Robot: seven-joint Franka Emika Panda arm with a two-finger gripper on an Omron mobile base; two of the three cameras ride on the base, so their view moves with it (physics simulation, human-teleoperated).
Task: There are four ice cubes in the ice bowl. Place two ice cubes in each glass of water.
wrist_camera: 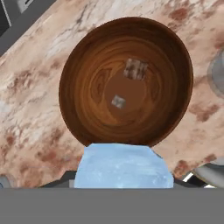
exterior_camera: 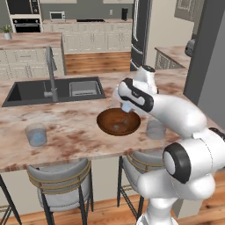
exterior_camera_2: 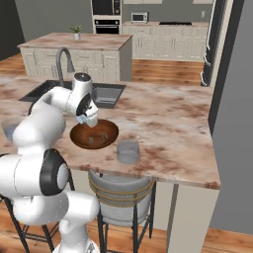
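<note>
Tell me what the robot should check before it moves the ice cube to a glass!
1. Ice cube held in the gripper: ok.
2. Cube lifted above the ice bowl: ok.
3. Near glass upright, right beside the bowl: ok.
4. Far glass upright on the counter: ok.
5. Cubes left in the bowl: two show in the hand view, and; more, cannot tell.
6. Ice already in either glass: yes, in the far glass.

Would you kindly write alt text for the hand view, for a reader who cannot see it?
A pale-blue ice cube sits between the fingers at the bottom, held above a wide wooden ice bowl on a marbled counter. Two smaller-looking cubes lie inside the bowl.
</note>
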